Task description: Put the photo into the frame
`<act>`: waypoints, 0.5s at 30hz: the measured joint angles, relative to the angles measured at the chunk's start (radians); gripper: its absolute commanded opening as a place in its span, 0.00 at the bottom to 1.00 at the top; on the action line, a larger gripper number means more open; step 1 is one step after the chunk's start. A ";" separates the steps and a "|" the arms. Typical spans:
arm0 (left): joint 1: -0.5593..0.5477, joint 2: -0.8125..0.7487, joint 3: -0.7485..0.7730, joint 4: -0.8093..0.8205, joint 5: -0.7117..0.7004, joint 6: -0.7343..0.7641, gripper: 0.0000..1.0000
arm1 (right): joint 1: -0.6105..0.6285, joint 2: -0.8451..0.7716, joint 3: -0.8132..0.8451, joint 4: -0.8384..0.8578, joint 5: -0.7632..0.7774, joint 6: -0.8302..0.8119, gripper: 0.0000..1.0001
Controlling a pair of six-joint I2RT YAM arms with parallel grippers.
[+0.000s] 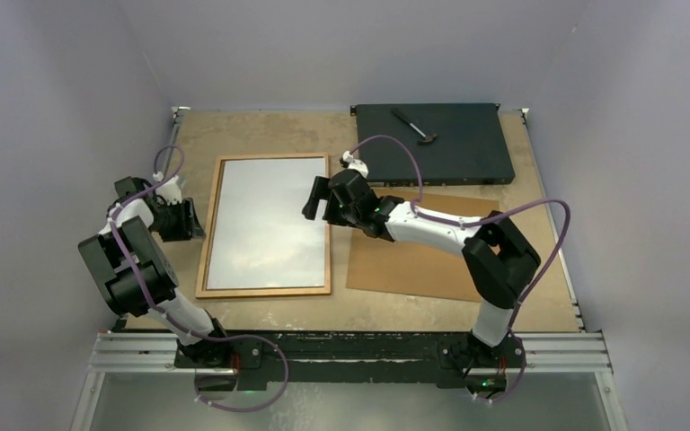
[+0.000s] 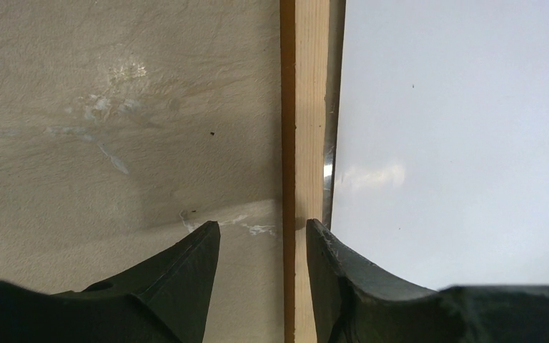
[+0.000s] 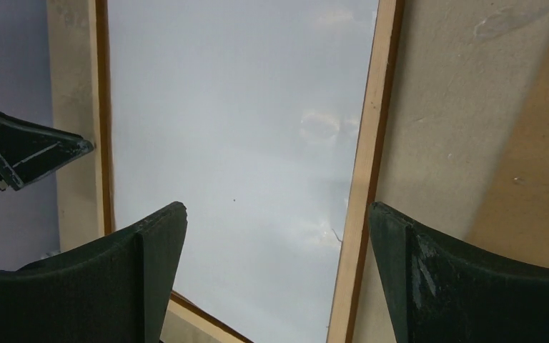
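The frame [image 1: 265,291] lies flat on the table, a thin orange-brown wooden rectangle. A plain white sheet fills it: the photo [image 1: 268,224], lying with its white back up. My left gripper [image 1: 193,218] sits low at the frame's left rail. In the left wrist view its jaws [image 2: 263,225] are apart, one finger over the table and the other at the rail. My right gripper [image 1: 317,199] hangs open over the frame's right side. In the right wrist view it [image 3: 277,207] spans the photo [image 3: 236,107] and the right rail [image 3: 372,121], holding nothing.
A brown hardboard sheet [image 1: 413,260] lies on the table right of the frame, under my right arm. A black flat box [image 1: 436,144] sits at the back right with a small tool [image 1: 413,124] on it. Grey walls close in the table on three sides.
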 measured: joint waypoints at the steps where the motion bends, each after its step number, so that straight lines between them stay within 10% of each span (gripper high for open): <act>1: 0.000 0.000 0.000 0.000 0.000 0.000 0.46 | 0.000 -0.016 0.000 -0.018 0.011 -0.013 0.98; 15: 0.000 0.000 0.000 0.000 0.000 0.000 0.46 | -0.001 -0.003 0.074 -0.041 0.025 -0.167 0.66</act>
